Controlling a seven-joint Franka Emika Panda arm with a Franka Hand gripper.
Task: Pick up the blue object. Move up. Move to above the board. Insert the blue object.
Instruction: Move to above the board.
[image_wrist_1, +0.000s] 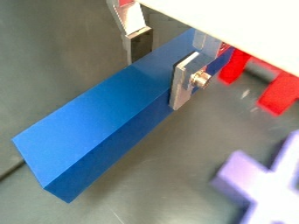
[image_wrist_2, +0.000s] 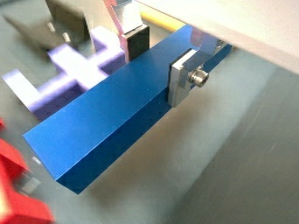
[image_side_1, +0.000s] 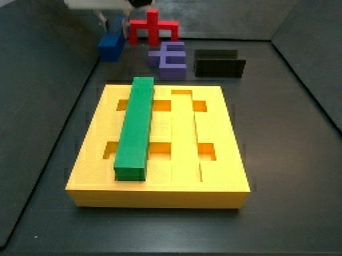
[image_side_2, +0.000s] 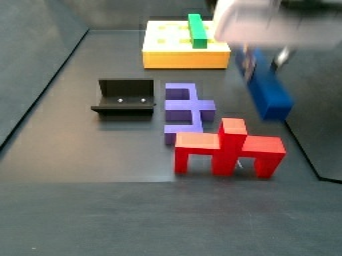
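the gripper (image_wrist_1: 163, 63) has its jaws grasping the blue object (image_wrist_1: 111, 129), with one silver finger (image_wrist_2: 187, 77) pressed on its long side in both wrist views. in a side view the blue object (image_side_2: 269, 92) is just beside the purple block (image_side_2: 187, 107) and the red block (image_side_2: 229, 148), well apart from the board (image_side_2: 183, 47). the green bar (image_side_1: 135, 127) lies in a groove of the board (image_side_1: 160, 188), and the fixture (image_side_2: 126, 98) stands on the bench (image_side_2: 107, 170).

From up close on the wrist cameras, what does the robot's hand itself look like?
The gripper has two flat silver metal plate fingers, one fastened with a round silver bolt, and a dark pad shows on the far one. Above them sits a white housing with a touch of red. In both side views it is only a pale blur.
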